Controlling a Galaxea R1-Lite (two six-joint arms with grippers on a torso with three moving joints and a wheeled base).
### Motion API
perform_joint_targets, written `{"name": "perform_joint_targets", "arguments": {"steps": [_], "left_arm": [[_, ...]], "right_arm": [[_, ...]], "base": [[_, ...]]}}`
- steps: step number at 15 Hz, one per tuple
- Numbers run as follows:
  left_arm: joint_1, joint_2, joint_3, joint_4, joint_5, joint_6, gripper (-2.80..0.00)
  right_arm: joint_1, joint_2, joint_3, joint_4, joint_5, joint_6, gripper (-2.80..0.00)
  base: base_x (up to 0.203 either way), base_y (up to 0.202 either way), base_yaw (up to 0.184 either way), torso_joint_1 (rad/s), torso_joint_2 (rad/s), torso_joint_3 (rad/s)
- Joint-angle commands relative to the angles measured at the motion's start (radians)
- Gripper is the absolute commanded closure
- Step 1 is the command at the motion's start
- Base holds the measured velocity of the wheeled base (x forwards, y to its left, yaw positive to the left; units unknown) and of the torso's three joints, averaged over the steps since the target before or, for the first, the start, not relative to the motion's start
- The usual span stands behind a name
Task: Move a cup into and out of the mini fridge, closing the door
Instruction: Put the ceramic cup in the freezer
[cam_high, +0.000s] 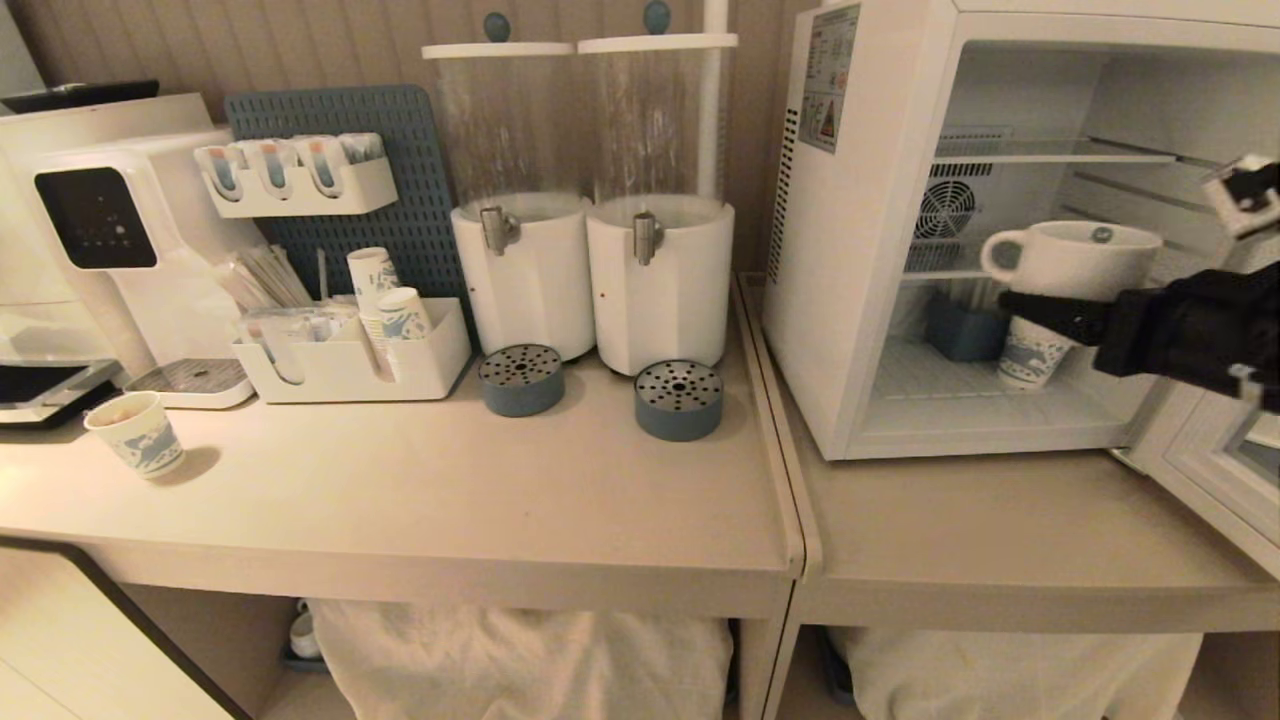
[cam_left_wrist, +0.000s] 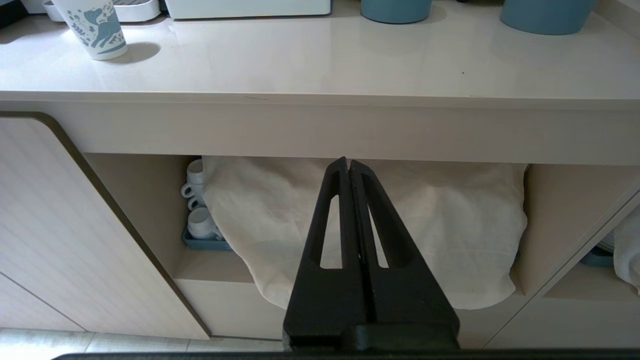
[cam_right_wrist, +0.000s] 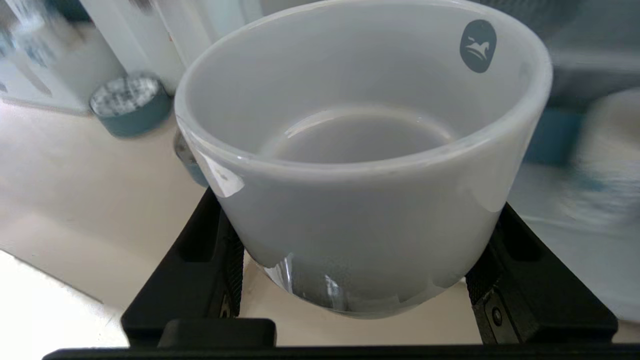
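Observation:
The squat white cup (cam_high: 1085, 262) hangs in the air in front of the mini fridge's (cam_high: 860, 250) open mouth, handle toward the dispensers. My right gripper (cam_high: 1050, 305) reaches in from the right, shut on the cup's lower body. In the right wrist view the cup (cam_right_wrist: 360, 150) stands upright and empty with a blue mark inside its rim, and a black pad presses on each side of it at the right gripper (cam_right_wrist: 357, 245). The door (cam_high: 1215, 470) is swung wide open at the lower right. Parked below the counter edge, my left gripper (cam_left_wrist: 348, 164) is shut on nothing.
Inside the fridge stand a patterned paper cup (cam_high: 1030, 360) and a blue holder (cam_high: 962, 330). Two white drink dispensers (cam_high: 590, 280) with blue drip cups stand left of the fridge. Another paper cup (cam_high: 137, 433) sits near the counter's left front. A white cloth (cam_left_wrist: 360, 220) hangs under the counter.

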Motion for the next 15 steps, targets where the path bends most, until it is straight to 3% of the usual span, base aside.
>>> {"name": "perform_joint_targets", "arguments": {"steps": [1, 7, 15], "left_arm": [[0.000, 0.000, 0.000, 0.000, 0.000, 0.000, 0.00], [0.000, 0.000, 0.003, -0.004, 0.000, -0.002, 0.00], [0.000, 0.000, 0.003, -0.004, 0.000, -0.002, 0.00]], "right_arm": [[0.009, 0.187, 0.029, -0.095, 0.012, -0.001, 0.00], [-0.030, 0.259, 0.141, -0.255, 0.048, -0.002, 0.00], [-0.060, 0.420, 0.142, -0.493, 0.073, -0.042, 0.00]], "base": [[0.000, 0.000, 0.000, 0.000, 0.00, 0.000], [0.000, 0.000, 0.000, 0.000, 0.00, 0.000], [0.000, 0.000, 0.000, 0.000, 0.00, 0.000]]}}
